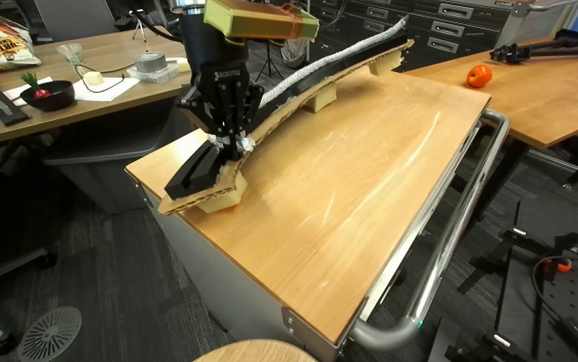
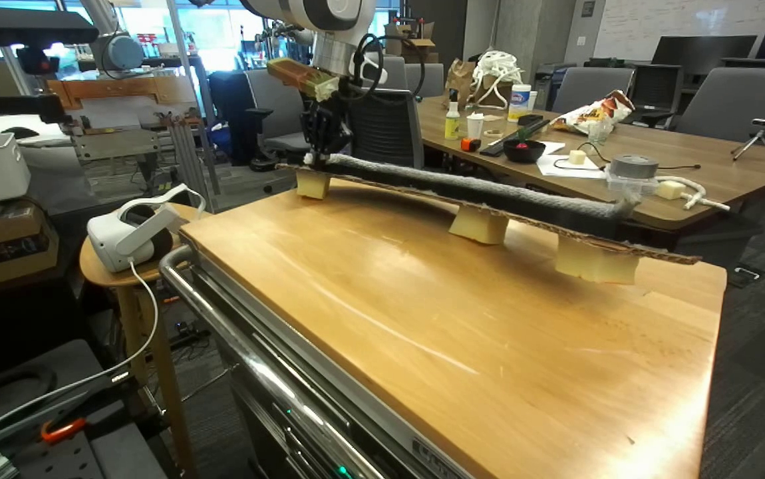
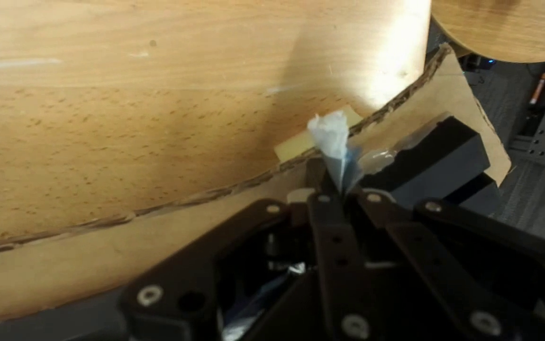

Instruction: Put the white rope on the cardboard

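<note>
The white rope point(image 1: 329, 61) lies lengthwise along the black top of the arc-shaped cardboard point(image 1: 280, 118). In an exterior view the rope point(image 2: 462, 181) follows the black face of the cardboard point(image 2: 662, 253), its frayed end raised slightly at the far end from my gripper. My gripper point(image 1: 231, 150) is low over the cardboard's near end, shut on the rope's other end. In the wrist view a whitish, taped rope tip point(image 3: 330, 132) sticks out between the fingertips point(image 3: 341, 184). The grooved black piece point(image 3: 443, 156) beyond the gripper is bare. The fingers hide the gripped part of the rope.
Pale yellow blocks point(image 1: 323, 98) hold the cardboard above the wooden tabletop point(image 1: 349, 166). A grey metal rail point(image 1: 450, 251) runs along one table side. A side table with a black bowl point(image 2: 523, 151) and grey tape point(image 2: 634, 166) stands behind.
</note>
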Controlling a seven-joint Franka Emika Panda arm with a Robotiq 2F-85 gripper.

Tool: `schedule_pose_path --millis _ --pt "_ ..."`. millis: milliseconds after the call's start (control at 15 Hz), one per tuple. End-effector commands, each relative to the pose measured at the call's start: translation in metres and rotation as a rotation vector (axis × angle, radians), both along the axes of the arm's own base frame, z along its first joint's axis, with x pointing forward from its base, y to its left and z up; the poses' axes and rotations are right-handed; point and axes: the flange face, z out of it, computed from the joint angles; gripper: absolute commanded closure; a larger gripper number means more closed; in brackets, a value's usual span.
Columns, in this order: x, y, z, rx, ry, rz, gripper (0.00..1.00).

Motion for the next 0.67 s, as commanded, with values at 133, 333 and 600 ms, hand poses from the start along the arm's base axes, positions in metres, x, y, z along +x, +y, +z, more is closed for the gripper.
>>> schedule_pose_path --millis 133,333,600 --pt "-0.004 -0.006 -0.014 0.101 0.032 -0.014 0.98" --pt "-0.005 -0.010 -0.022 0.128 0.059 -0.024 0.98" --pt "-0.005 -0.011 -0.020 0.136 0.071 -0.032 0.98"
